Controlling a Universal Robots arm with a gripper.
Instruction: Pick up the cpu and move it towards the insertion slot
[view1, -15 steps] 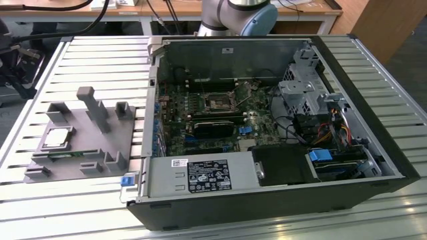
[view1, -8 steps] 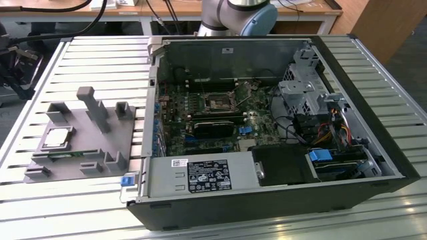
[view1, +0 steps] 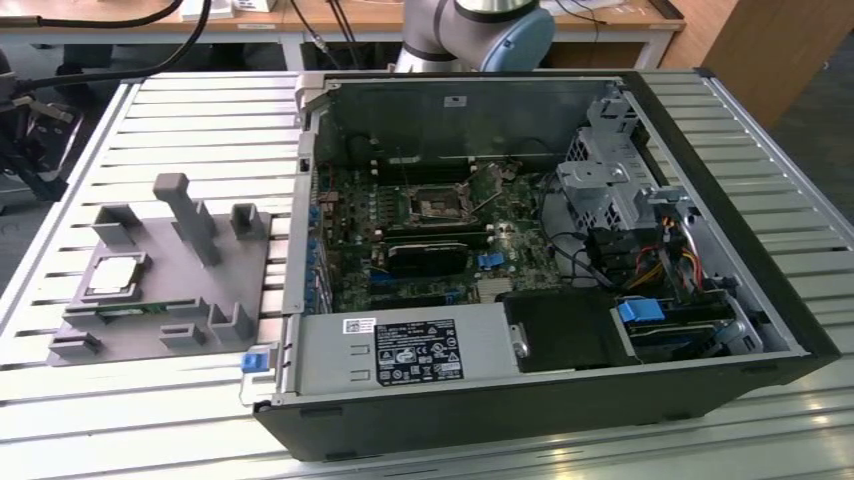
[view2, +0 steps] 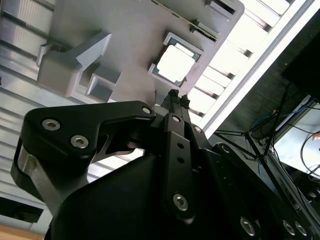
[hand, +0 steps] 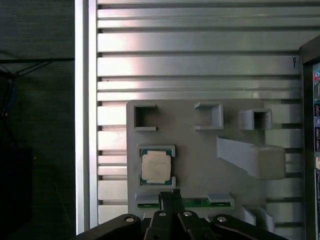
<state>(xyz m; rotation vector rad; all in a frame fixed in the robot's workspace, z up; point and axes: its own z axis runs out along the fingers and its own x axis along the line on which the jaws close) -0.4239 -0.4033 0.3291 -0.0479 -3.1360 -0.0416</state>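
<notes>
The cpu (view1: 118, 275) is a small silver square with a pale rim, lying flat in a pocket of the grey holder block (view1: 174, 250) at the exterior view's left. It also shows in both wrist views (hand: 156, 166) (view2: 175, 64). My gripper (hand: 170, 194) (view2: 177, 96) hovers high above the holder, apart from the chip, with its thin black fingertips pressed together and nothing between them. The insertion slot (view1: 437, 205) is a square silver-framed socket with a dark centre on the motherboard inside the open computer case.
The open black computer case (view1: 747, 290) lies to the exterior view's right of the holder on a ribbed metal table (view1: 200, 110). A narrow green memory stick (hand: 200, 203) lies in the holder near the chip. Grey posts (view1: 187, 215) rise from the holder. The arm's base (view1: 474, 30) stands behind the case.
</notes>
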